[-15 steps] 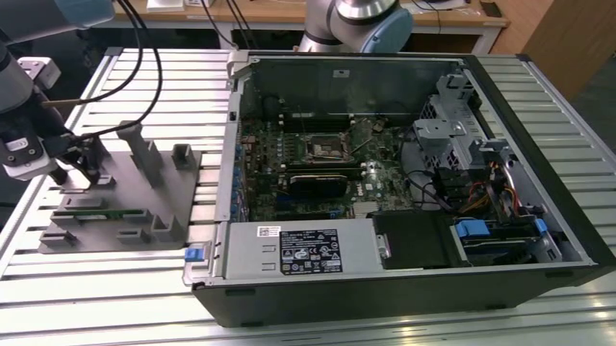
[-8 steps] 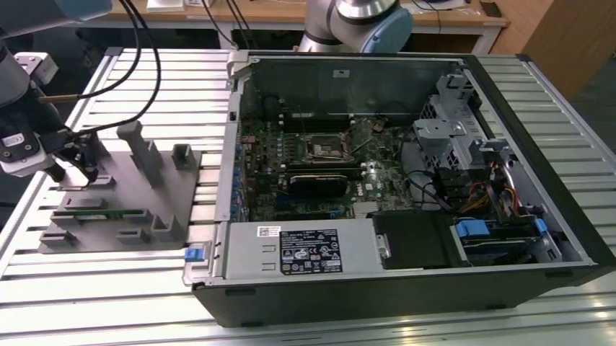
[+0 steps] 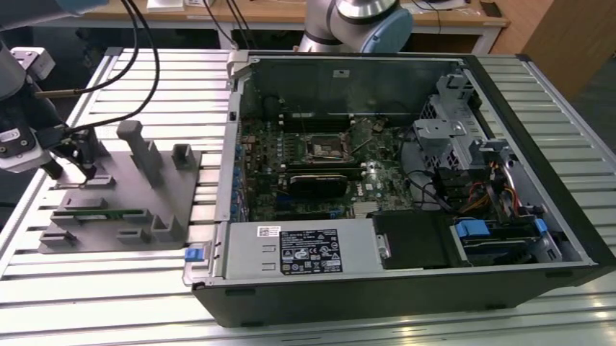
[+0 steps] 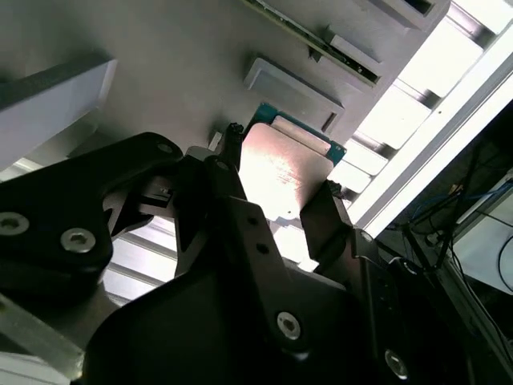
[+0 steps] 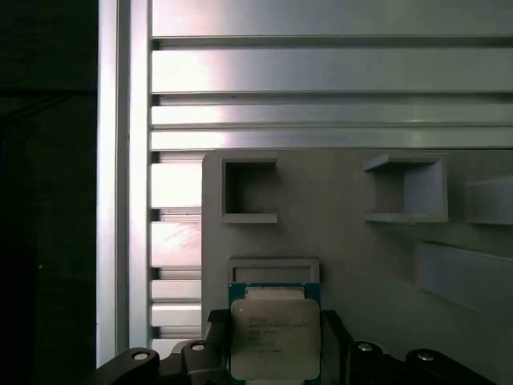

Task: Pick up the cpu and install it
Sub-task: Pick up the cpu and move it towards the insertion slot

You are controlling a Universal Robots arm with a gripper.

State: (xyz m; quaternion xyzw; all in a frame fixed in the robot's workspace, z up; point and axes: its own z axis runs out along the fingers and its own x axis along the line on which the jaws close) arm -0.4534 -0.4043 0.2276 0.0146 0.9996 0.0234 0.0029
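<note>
While your black claw (image 3: 72,171) hangs over the grey plastic fixture plate (image 3: 135,198), it clasps the flat square silver-topped cpu (image 5: 275,337) near that plate's edge.

Exterior view: even, fairly bright light, soft shadows inside the computer case (image 3: 385,166). Second wrist view: hard glare on the cpu (image 4: 280,172) top, surface (image 4: 401,112) slats beside the cpu blown white, gripper (image 4: 282,160) in deep shadow. First wrist view: dim, slats beyond the cpu glaring.
</note>
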